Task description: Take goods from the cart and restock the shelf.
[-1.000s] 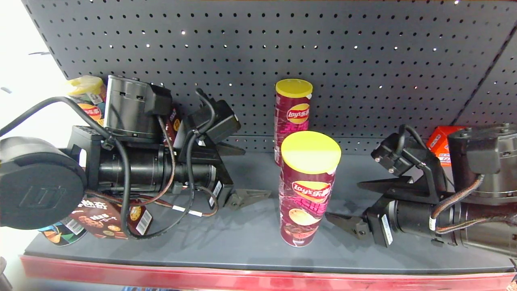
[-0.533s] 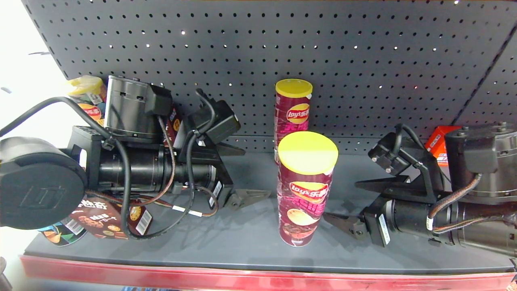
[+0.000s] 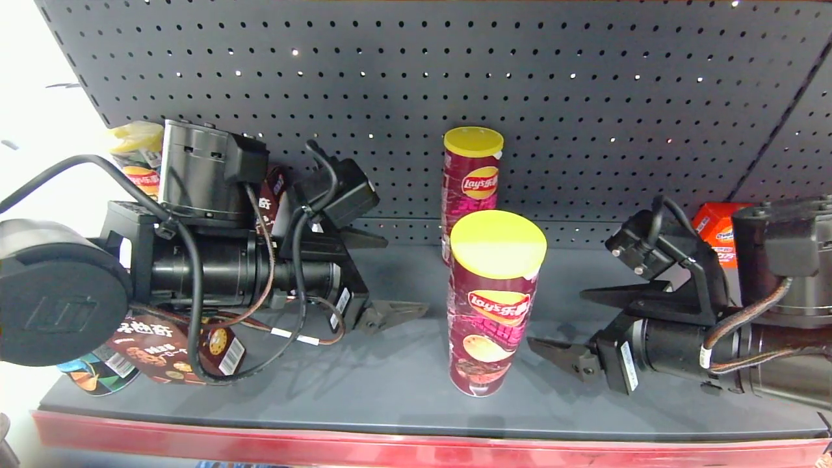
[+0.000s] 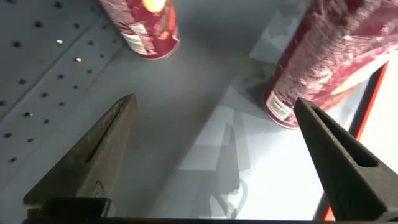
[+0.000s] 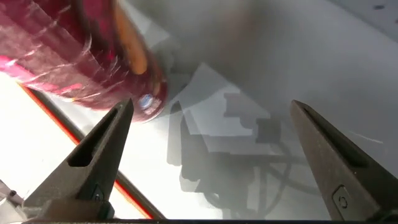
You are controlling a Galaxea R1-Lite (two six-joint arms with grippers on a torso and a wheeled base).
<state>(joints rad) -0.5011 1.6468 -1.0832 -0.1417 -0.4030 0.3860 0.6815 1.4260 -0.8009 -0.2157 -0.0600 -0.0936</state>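
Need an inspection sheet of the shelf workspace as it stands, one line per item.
Surface: dark grey shelf board, arm shadows on it.
Job's things: front maroon chip can with yellow lid upright near the front edge; matching rear can upright by the back panel.
Clutter: brown cookie packs under the left arm; orange box at far right.
Grippers: left gripper and right gripper both open, flanking the front can, holding nothing.
Cables: black cables looped along the left arm; braided cable on the right arm.
Surroundings: grey pegboard back panel; red shelf-edge strip.
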